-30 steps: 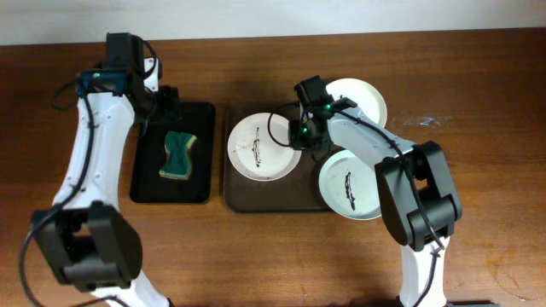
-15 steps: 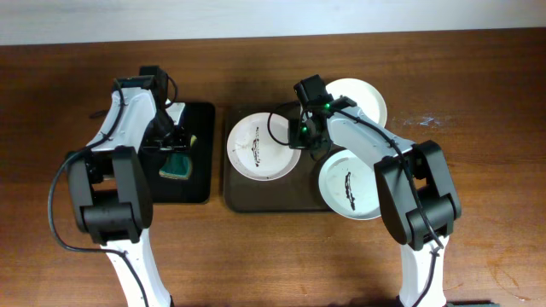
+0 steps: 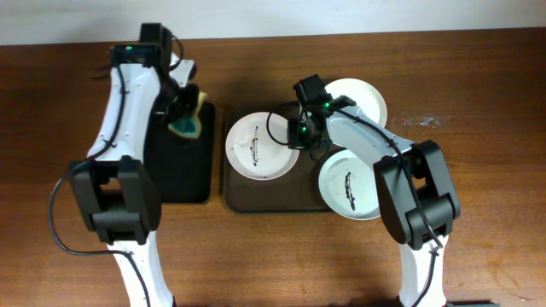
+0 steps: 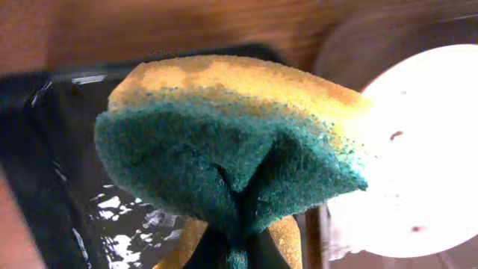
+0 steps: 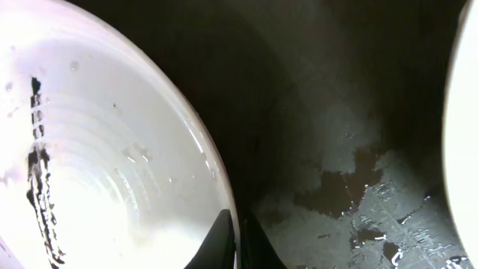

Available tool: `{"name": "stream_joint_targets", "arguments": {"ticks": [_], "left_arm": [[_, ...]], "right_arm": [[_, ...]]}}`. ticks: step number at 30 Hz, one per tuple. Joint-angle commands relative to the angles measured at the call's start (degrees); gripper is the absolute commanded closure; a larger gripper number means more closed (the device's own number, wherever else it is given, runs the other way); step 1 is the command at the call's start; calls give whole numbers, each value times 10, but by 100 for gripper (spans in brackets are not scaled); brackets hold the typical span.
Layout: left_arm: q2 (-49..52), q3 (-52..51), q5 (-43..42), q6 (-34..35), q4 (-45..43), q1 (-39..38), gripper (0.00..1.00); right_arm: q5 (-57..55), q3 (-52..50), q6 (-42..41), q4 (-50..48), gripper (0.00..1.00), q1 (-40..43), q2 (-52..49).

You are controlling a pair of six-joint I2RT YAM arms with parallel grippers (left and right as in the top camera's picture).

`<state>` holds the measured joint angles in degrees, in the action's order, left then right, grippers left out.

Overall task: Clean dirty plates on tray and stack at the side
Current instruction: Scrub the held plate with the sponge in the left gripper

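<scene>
1. Wooden table [image 3: 478, 256]: carries everything; both arms reach in from the near edge.
2. Tray [image 3: 273, 194]: dark brown, mid-table, wet patches on its floor in the right wrist view [image 5: 336, 149].
3. Black tray [image 3: 179, 170]: narrower, just left of the brown one, with a slim gap btwn them.
4. Left plate [image 3: 260, 147]: sits on the brown tray's left half, black smear across the middle. Smear also shows in the right wrist view [image 5: 112, 149].
5. Front right plate [image 3: 351, 186]: smeared too, lies over the tray's near right corner, partly past the rim.
6. Back right plate [image 3: 363, 98]: at the tray's far right corner, partly past the rim and partly hidden by the right arm; the visible part is plain white.
7. Sponge [image 3: 188, 119]: yellow w/ green scrub face, held up over the black tray's far right corner. In the left wrist view [image 4: 231, 142] it's folded, green side creased.
8. Left gripper [image 3: 182, 112]: fingers closed tight on the sponge, pinching it into that fold.
9. Right gripper [image 3: 300, 135]: at the left plate's right edge. Wrist view shows one finger on each side of the rim, nearly together, gripping it.
</scene>
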<state>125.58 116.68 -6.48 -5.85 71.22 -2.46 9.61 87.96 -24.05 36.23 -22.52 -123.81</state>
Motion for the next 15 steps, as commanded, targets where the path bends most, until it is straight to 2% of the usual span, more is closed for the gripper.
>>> {"name": "stream_joint_targets", "arguments": {"ticks": [1,6,10,13,14,15], "left_arm": [[-6,16,-64,3,-11,-60,100],[83,15,-73,103,-37,-140,100],[166,15,-73,153,-27,-182,100],[179,15,-112,139,19,-199,100],[179,16,-184,76,47,-198,100],[179,16,-194,62,57,-196,100]], "right_arm": [[5,-6,-2,10,96,-2,-24],[58,-7,13,12,96,18,-24],[65,-14,10,2,96,24,-24],[99,-15,6,-1,96,31,-34],[144,-15,6,-3,96,46,-41],[178,-16,6,-2,96,58,-49]]}}
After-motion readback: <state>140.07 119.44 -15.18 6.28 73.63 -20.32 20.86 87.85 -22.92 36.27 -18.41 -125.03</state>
